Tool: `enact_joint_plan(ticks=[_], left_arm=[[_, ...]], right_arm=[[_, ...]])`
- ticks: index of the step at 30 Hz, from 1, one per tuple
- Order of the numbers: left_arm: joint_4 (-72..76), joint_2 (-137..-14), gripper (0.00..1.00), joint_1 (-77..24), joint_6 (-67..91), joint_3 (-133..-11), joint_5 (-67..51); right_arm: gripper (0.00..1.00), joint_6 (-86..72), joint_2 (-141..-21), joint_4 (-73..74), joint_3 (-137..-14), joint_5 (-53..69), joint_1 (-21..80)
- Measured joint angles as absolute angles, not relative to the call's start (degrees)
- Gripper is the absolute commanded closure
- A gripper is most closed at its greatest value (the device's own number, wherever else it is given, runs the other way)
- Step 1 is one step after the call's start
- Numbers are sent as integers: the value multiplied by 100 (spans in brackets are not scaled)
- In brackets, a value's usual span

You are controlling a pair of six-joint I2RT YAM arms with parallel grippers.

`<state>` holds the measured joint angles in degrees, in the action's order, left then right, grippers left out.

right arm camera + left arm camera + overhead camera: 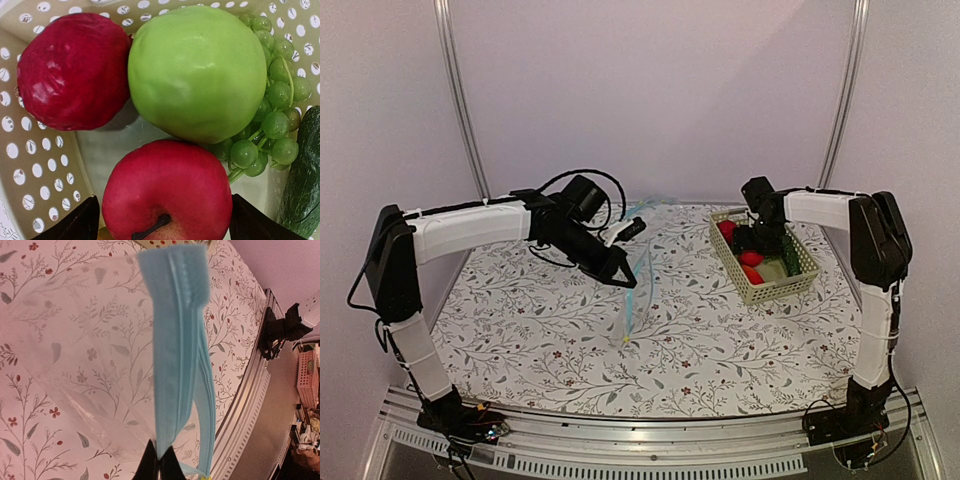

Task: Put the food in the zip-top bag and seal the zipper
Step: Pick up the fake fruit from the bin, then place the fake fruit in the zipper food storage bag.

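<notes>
My left gripper is shut on the light blue zipper of the clear zip-top bag, pinching the strip partway along. The bag hangs mid-table with its blue strip running down towards the cloth. My right gripper is down inside the basket, open. Its two fingers stand either side of a round red fruit with a dark stem, a small gap on each side. A darker red piece lies beyond it, and a dark green cucumber lies at the right edge.
The perforated cream basket sits at the back right of the floral cloth. It also holds a bright green apple and a green grape bunch, both pressed close to the red fruit. The table's metal front rail lies near the bag.
</notes>
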<state>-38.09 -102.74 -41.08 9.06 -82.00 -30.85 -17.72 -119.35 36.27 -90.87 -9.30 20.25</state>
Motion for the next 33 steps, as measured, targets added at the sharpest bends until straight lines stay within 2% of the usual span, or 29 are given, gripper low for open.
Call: enact_joint_plan(ticks=[6,14,22,28,33], left_arm=[[-3798,-10274,100,-4106,915,-8200,-3089],[-3638,-10204,100,-4106,1227,-8176,-3221],[-2665,-9743,100,-4213,2241,-7837,-3321],[-1409,-9725,100,-4692,3308,-7452,-3282],[-355,-10007,100,-5039,4036,-7155,-3269]], right_arm=[[24,-1809,-12009,3640,-9089,-1103,2049],[27,-1774,-11705,3826,-9028,-1232,2051],[28,-1553,-9706,4084,-8713,-1122,2051],[29,-1525,-8219,4115,-8173,-154,2193],[29,-1800,-7360,3903,-7387,958,2724]])
